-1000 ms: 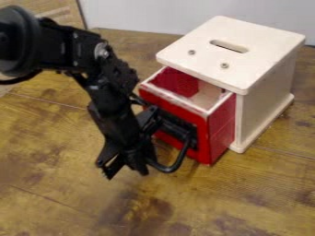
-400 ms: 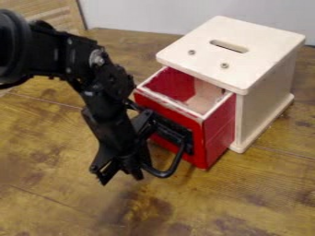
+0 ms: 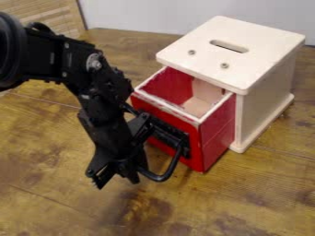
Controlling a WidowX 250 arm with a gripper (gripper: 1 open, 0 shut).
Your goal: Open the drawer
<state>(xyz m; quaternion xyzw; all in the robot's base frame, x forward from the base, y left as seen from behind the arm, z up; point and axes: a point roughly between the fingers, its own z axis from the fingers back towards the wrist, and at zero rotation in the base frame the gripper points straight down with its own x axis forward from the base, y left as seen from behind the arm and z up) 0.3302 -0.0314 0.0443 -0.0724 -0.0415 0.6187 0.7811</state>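
The red drawer (image 3: pixel 204 124) sticks partway out of the cream-white cube housing (image 3: pixel 252 64), showing a pale wood interior (image 3: pixel 185 92). Its black loop handle (image 3: pixel 167 157) juts from the dark front panel toward the lower left. My black arm (image 3: pixel 92 88) reaches down from the upper left. The gripper (image 3: pixel 117 171) hangs just left of the handle with its fingers apart, open. Whether it touches the loop is hard to tell, since the black parts merge.
The housing has a slot (image 3: pixel 227 44) on its top and stands at the right on a worn wooden table (image 3: pixel 50 194). A pale wall or board (image 3: pixel 50 9) shows at the top left.
The arm and gripper have shifted left and slightly toward the camera. The drawer has slid further out, showing more of its pale interior.
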